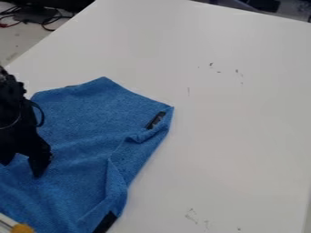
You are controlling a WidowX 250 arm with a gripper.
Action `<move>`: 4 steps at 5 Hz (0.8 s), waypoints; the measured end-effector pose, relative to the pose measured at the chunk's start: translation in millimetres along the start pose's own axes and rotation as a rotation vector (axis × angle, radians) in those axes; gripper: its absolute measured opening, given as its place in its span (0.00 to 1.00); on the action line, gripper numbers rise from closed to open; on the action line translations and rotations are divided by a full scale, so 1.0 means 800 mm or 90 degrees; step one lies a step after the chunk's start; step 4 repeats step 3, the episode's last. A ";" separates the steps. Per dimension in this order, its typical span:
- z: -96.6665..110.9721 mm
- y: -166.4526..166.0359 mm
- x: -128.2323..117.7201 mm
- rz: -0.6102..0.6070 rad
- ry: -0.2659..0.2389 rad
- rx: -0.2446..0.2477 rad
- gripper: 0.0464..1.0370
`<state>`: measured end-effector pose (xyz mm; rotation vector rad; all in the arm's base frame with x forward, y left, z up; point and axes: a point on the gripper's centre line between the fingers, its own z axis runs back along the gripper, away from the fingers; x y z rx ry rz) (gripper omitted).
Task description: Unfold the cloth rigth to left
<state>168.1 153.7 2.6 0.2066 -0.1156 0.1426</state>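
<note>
I hang at the left edge of the view, my gripper [22, 169] over the blue cloth [79, 116], jaws parted with cloth visible between them; whether I touch it, I cannot tell. It lies on the left part of the white table [243, 113], creased along its right side.

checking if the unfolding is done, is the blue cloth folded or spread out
Mostly spread where it shows: the blue cloth lies broad over the table, but a raised fold runs down its right side.
</note>
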 end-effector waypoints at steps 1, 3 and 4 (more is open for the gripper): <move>0.009 -0.018 0.015 -0.034 0.029 0.004 0.96; 0.068 -0.051 0.021 -0.016 0.034 -0.006 0.96; 0.068 -0.051 0.021 -0.016 0.034 -0.006 0.96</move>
